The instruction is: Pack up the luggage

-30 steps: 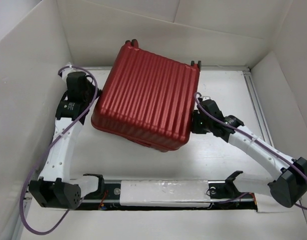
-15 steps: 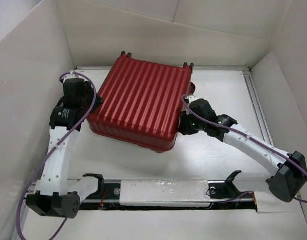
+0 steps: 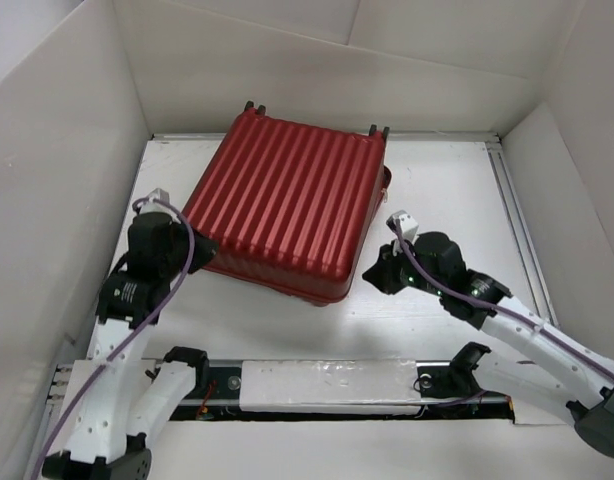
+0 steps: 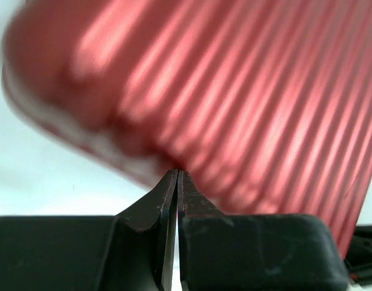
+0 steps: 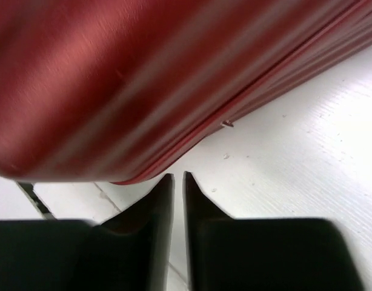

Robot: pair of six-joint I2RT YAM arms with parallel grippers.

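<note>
From above, the red luggage (image 3: 287,215) lies closed and flat on the white bench (image 3: 447,190). The left fingers (image 3: 199,245) are by its near left corner, and the right fingers (image 3: 375,272) are by its near right corner. In the left wrist view, the left fingers are shut tight and empty, beside the blurry ribbed shell. In the right wrist view, the right fingers are nearly shut and empty, just beside the luggage's edge.

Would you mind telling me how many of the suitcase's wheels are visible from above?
2, both on the far edge of the luggage: left wheel and right wheel. Any others may be hidden underneath.
</note>
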